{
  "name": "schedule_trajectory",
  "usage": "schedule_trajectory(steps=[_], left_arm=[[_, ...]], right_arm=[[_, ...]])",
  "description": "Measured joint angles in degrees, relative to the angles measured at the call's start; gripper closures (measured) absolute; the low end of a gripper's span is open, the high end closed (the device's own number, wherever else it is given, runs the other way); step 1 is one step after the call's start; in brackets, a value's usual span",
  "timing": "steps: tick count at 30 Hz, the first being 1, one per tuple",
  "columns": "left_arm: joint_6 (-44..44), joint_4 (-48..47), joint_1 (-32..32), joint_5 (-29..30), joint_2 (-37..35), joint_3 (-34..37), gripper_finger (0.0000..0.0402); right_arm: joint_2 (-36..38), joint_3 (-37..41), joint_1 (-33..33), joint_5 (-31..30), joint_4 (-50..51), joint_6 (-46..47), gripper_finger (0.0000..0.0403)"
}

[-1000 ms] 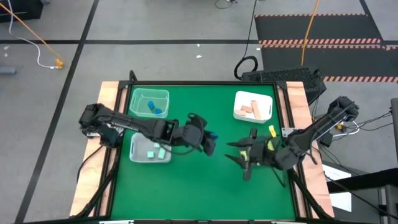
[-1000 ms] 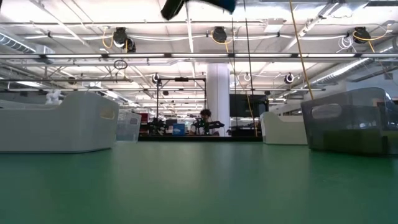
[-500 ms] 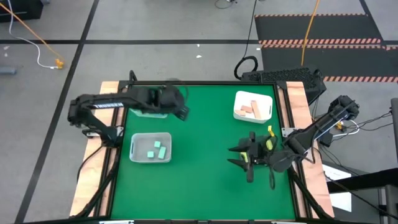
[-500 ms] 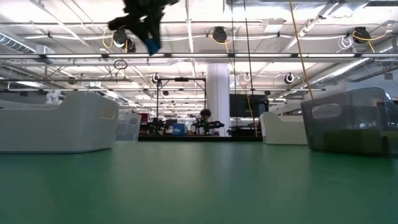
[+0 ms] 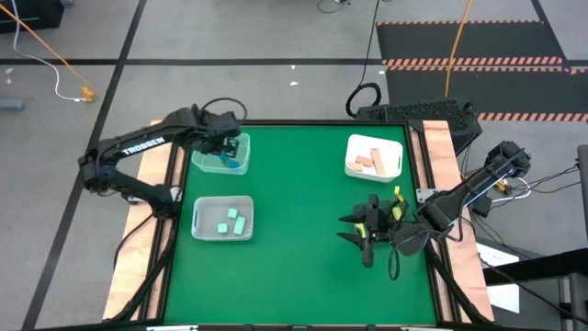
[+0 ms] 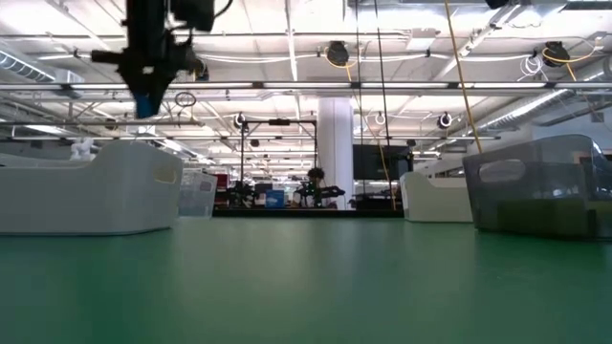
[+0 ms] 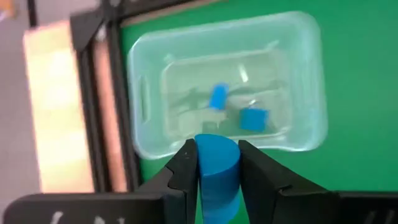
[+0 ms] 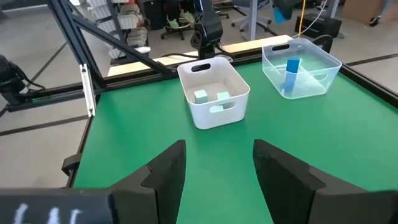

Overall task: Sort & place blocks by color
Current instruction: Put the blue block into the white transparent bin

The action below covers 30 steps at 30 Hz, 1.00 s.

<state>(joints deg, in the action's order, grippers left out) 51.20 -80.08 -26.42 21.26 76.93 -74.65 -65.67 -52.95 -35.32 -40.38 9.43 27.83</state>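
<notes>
Now your left gripper point(image 7: 217, 163), clamped on a blue block point(image 7: 217, 168), hangs over the clear tray point(image 7: 301, 37). Centre it before releasing, and drop low. Your right gripper point(image 8: 214, 163) waits spread wide.

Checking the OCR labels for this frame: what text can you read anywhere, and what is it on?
"TROSSEN": white letters along the left arm's link, in the high view.
Right wrist view: pale marks on the dark bar at the picture's bottom edge, too blurred to read.
Left wrist view: faint marks on the dark gripper body, unreadable.
Low view: nothing readable on the trays or in the room behind.
</notes>
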Motion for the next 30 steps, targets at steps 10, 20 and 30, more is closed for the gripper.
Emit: schedule_trajectory(steps=[10,20,30], left_arm=[[4.51,13.52,-7.38,-2.21,-1.94,16.43,0.0305],[6.63,23.38,-11.21,-2.70,-1.91,22.25,0.0304],[4.77,23.85,-14.43,-1.26,-1.91,22.69,0.0214]], right_arm=[[0.00,0.00,0.11,0.00,-0.13,0.00,0.0222],[-0.02,0.47,0.95,-0.02,-0.61,0.00,0.0222],[-0.04,5.62,2.71,0.02,-1.46,6.13,0.0222]])
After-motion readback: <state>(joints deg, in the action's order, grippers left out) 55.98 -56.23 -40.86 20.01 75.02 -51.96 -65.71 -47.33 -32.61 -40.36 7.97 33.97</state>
